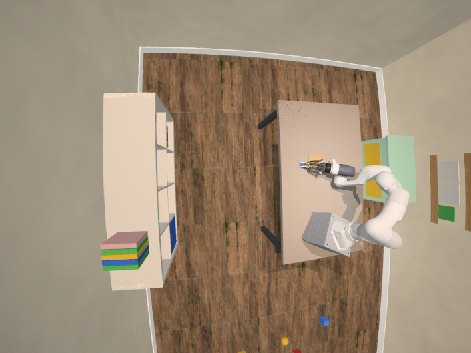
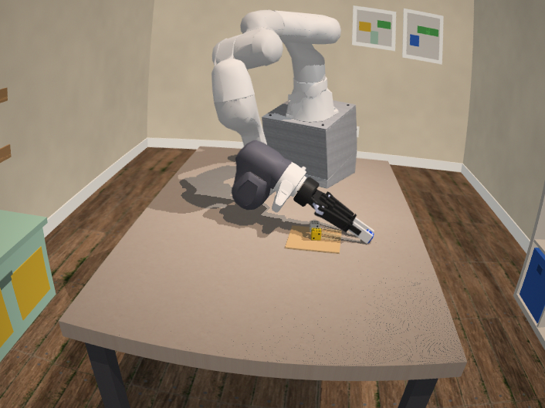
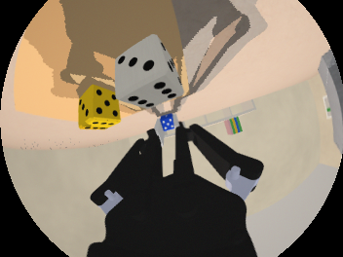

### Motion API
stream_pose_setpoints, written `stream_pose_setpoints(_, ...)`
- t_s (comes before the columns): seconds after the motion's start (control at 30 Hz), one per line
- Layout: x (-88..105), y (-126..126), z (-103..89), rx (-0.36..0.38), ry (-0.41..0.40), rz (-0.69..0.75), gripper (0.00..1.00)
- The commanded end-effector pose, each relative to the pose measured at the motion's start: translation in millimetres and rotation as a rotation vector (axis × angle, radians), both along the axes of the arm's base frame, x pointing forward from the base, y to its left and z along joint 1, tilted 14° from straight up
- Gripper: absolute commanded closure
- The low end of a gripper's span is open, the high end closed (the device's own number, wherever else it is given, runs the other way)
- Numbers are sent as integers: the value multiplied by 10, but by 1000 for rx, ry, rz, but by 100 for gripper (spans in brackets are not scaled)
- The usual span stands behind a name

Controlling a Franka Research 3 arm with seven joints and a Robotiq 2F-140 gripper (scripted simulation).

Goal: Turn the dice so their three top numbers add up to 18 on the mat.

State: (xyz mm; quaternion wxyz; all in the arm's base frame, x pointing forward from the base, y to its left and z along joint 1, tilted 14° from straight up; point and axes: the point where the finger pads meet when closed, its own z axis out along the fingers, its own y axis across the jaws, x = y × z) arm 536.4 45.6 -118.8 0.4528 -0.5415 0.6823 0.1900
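Note:
My gripper (image 1: 303, 165) (image 2: 366, 236) (image 3: 168, 122) is shut on the blue die (image 1: 301, 165) (image 2: 370, 234) (image 3: 167, 122), tilted low beyond the mat's right edge in the exterior view. The die's five face points back at the wrist camera. Its top face and its height above the table are unclear. The yellow die (image 2: 316, 234) (image 3: 98, 107) and the grey die (image 2: 314, 223) (image 3: 147, 70) stand on the orange mat (image 1: 315, 157) (image 2: 299, 245) (image 3: 29, 82), close together. Both seem to show the six on top. The fingers do not touch them.
The table (image 1: 314, 128) (image 2: 255, 308) reaches well past the mat on all sides. The grey robot pedestal (image 1: 319, 227) (image 2: 296, 150) stands at the table's far end in the exterior view. The arm hangs over the area behind the mat and casts shadows there.

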Motion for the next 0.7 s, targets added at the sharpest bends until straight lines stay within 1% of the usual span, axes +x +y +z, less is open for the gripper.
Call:
stream_pose_setpoints(0.0, -13, 8, -4, 3, 3, 2, 87)
stream_pose_setpoints(0.6, -13, 8, -4, 3, 3, 2, 87)
stream_pose_setpoints(0.63, -13, 8, -4, 3, 3, 2, 85)
stream_pose_setpoints(0.67, -13, 8, -4, 3, 3, 2, 85)
